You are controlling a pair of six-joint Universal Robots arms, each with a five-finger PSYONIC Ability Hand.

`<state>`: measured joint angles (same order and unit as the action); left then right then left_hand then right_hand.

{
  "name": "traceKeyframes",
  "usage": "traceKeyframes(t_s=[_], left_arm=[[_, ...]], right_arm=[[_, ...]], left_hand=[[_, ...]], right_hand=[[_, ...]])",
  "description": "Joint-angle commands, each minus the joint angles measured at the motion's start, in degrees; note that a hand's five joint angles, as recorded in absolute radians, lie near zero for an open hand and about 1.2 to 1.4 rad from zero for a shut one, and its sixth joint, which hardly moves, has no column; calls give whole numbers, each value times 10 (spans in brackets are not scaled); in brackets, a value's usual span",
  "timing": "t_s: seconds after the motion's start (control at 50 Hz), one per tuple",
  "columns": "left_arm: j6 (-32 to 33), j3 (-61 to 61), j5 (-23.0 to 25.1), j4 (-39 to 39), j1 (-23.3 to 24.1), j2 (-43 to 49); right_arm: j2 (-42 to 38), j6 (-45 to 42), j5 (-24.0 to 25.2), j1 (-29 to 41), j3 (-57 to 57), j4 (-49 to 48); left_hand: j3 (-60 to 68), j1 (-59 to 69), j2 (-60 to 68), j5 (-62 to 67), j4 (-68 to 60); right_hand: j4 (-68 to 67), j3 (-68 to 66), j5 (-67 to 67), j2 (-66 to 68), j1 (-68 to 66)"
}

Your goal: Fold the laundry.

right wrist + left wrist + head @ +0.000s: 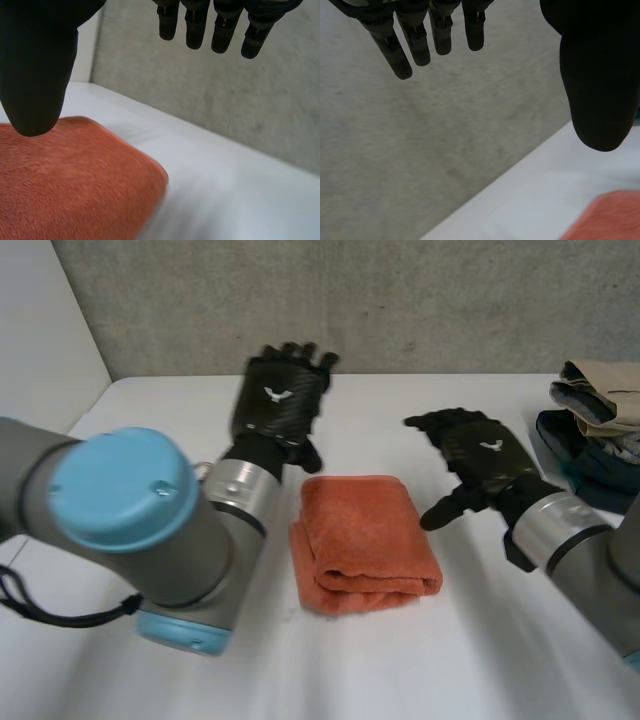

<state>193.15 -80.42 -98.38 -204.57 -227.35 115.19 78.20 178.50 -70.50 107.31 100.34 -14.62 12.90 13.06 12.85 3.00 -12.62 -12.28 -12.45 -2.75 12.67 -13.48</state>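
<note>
An orange towel (pixel 362 540) lies folded into a thick rectangle at the middle of the white table (pixel 400 660). My left hand (pixel 278 402) hovers beyond the towel's far left corner, open, fingers (pixel 415 40) straight, holding nothing; a corner of the towel (pixel 607 217) lies below its thumb. My right hand (pixel 478 455) is just right of the towel, open, with its thumb pointing toward the towel's right edge. In the right wrist view the fingers (pixel 220 25) are spread and the thumb (pixel 35 75) hangs above the towel (pixel 70 185) without gripping it.
A pile of folded clothes (pixel 595 430), beige on top and dark blue beneath, sits at the table's far right edge. A grey wall (pixel 350 300) runs along the back of the table. My left arm's large elbow (pixel 130 530) fills the near left.
</note>
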Motion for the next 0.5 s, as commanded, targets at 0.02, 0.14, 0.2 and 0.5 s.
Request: traceKeyframes(t_s=[0.02,0.14,0.2,0.5], left_arm=[[-17,74,-1,58,52,103],[-11,87,-20,115,55,155],[4,82,-47,145,53,158],[75,40,-58,200,13,150]], right_arm=[[-78,-2,-1,-25,-65,73],[-156,-46,6,-12,-109,99],[-182,-57,7,10,-129,104],[-240,-196,-44,51,-161,111]], left_hand=[[2,0,2,1,-5],[7,5,7,6,-10],[5,3,6,4,-8],[3,2,4,2,-6]], right_hand=[[23,25,28,-27,35],[23,25,28,-27,35],[23,25,28,-27,35],[23,25,28,-27,35]])
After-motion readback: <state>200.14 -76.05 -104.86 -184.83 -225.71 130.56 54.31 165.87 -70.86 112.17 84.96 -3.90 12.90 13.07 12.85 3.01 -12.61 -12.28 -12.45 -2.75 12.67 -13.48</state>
